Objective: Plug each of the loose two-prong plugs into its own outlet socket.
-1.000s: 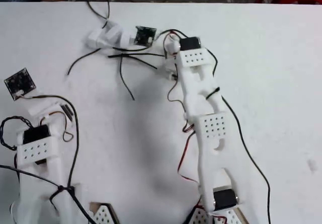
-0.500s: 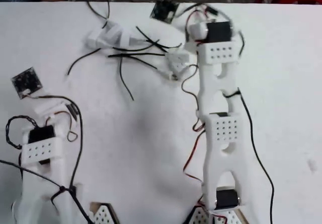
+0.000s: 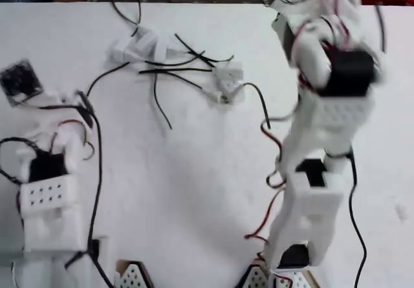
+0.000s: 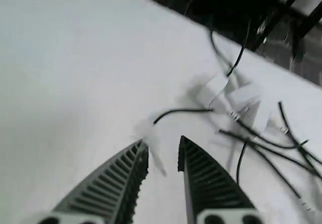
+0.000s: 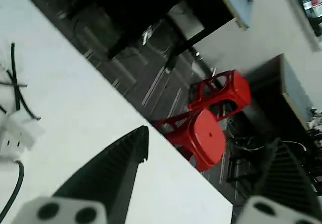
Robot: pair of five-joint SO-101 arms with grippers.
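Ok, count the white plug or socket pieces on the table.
2 that I can separate: a white clump near the far edge among black wires, and a white block to its right. The clump may hold several pieces.

So the jaws are spread way apart here, one dark ribbed finger (image 5: 118, 166) over the white counter (image 5: 75, 108) and the other one (image 5: 282, 176) out past the counter's edge. A white outlet socket (image 5: 15, 131) sits on the counter with a thick black cable (image 5: 12, 191) running off it, and a couple of thin black wires (image 5: 15, 78) lie just beside it. Beyond the edge there's dark floor and a red plastic stool (image 5: 204, 133), with a second red seat (image 5: 224, 93) right behind it.
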